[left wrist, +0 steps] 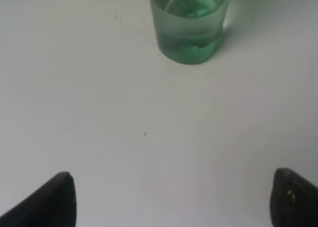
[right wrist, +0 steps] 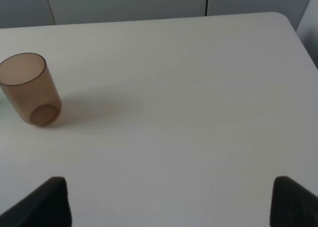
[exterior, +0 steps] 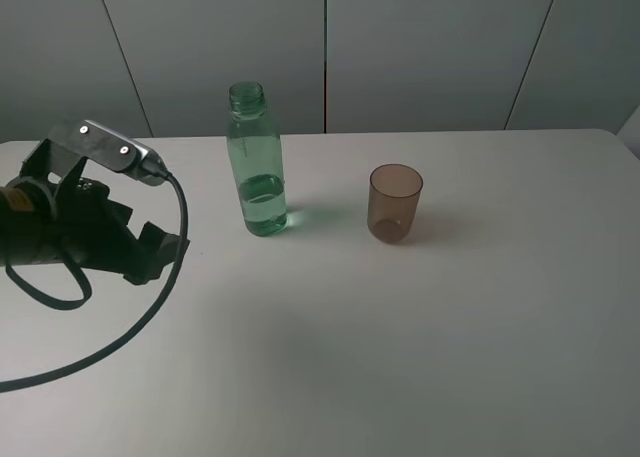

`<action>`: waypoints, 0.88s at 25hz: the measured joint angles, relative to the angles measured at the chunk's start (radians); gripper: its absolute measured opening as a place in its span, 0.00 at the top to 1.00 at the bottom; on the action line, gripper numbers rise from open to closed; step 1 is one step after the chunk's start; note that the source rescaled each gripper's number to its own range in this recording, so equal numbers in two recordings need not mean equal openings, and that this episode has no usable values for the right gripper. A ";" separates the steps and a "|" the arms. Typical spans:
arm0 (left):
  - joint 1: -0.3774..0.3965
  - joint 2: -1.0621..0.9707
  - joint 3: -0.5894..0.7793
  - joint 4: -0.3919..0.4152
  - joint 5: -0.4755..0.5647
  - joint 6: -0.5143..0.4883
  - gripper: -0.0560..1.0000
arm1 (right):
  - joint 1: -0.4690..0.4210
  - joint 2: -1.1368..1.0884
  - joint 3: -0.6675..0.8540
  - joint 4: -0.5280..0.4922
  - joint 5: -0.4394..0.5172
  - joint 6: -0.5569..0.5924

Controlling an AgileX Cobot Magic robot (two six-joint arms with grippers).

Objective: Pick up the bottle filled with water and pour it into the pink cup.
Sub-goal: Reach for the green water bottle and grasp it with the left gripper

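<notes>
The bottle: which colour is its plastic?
The bottle is see-through green, clearest in the exterior high view.

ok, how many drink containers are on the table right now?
2. The bottle stands upright left of centre on the table. The pink cup stands upright to its right, apart from it. No others show in any view.

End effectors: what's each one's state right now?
Left end effector: open, holding nothing, clear of the bottle.
Right end effector: open, holding nothing.
</notes>
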 joint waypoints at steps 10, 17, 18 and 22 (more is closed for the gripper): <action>-0.002 0.185 0.023 0.227 -0.314 -0.231 0.00 | 0.000 0.000 0.000 0.000 0.000 0.000; -0.002 0.302 0.023 0.345 -0.557 -0.332 0.00 | 0.000 0.000 0.000 0.000 0.000 0.000; -0.002 0.309 0.023 0.347 -0.574 -0.337 0.00 | 0.000 0.000 0.000 0.000 0.000 0.000; -0.004 0.337 0.009 0.354 -0.599 -0.341 0.00 | 0.000 0.000 0.000 0.000 0.000 0.000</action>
